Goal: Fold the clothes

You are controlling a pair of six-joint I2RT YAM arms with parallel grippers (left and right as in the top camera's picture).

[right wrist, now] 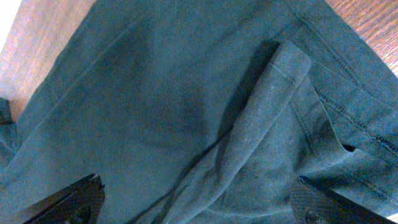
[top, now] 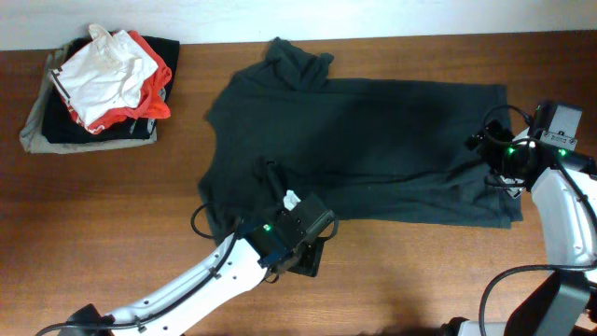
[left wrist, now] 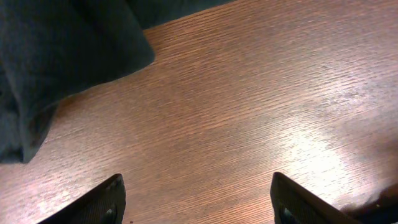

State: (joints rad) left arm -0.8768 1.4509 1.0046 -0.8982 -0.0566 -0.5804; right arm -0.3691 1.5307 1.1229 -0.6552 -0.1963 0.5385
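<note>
The overhead view is evenly, quite brightly lit and sharp, but the dark shirt (top: 373, 140) swallows most detail of its folds. Just ahead of the left gripper (left wrist: 202, 202), close to one of its fingertips (left wrist: 292, 202), a pale glare lies on the wooden table (left wrist: 236, 93), and both tips look dark and soft. Ahead of the right gripper (right wrist: 199, 205) the light is dimmer, a raised fold throws a soft shadow, and the fingertips (right wrist: 68, 202) are blurred.

Matt dark green cloth shirt (top: 373, 149) with stitched hems, glossy fine-grained wooden table (left wrist: 249, 112), matt black fingers (left wrist: 112, 200)
</note>
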